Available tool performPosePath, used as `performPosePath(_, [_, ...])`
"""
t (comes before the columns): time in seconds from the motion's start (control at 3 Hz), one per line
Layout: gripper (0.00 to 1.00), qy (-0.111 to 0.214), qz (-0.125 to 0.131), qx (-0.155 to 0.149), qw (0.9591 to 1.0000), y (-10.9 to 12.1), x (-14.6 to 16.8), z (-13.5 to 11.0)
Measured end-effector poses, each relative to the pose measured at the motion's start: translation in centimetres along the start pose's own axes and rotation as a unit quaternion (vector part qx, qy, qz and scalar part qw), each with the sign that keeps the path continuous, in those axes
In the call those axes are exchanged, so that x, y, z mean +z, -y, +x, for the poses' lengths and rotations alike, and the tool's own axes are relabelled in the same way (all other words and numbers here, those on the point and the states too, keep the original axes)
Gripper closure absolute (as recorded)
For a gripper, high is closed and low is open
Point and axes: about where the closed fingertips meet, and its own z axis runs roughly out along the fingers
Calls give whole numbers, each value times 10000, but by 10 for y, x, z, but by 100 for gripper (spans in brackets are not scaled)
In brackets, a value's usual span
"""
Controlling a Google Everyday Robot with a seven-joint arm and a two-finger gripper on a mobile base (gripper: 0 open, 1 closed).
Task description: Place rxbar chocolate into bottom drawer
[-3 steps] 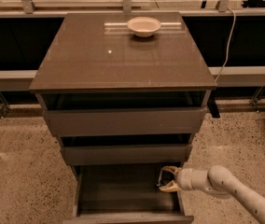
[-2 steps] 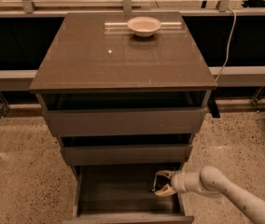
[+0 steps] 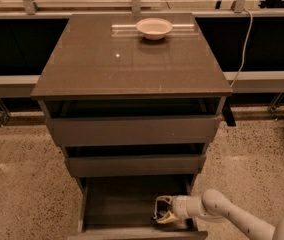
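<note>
Claw (image 3: 163, 210) moved left & lower into btm drawer (image 3: 117, 204).

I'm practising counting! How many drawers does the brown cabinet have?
3: the top drawer, the middle drawer below it, and the bottom drawer, lowest and pulled open, with the robot's hand inside at its right.

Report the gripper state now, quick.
Gripper: closed on the rxbar chocolate, inside the open bottom drawer, near its right front corner.
</note>
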Motion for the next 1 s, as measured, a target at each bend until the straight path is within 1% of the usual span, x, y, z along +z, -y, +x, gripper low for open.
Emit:
performPosePath(0.33, [100,0,0,0,10000,0,0,0])
performPosePath(0.67, [82,14,-17,2,10000,-1,2,-1])
performPosePath(1.0, [59,28,-32,4,10000,-3,4,-2])
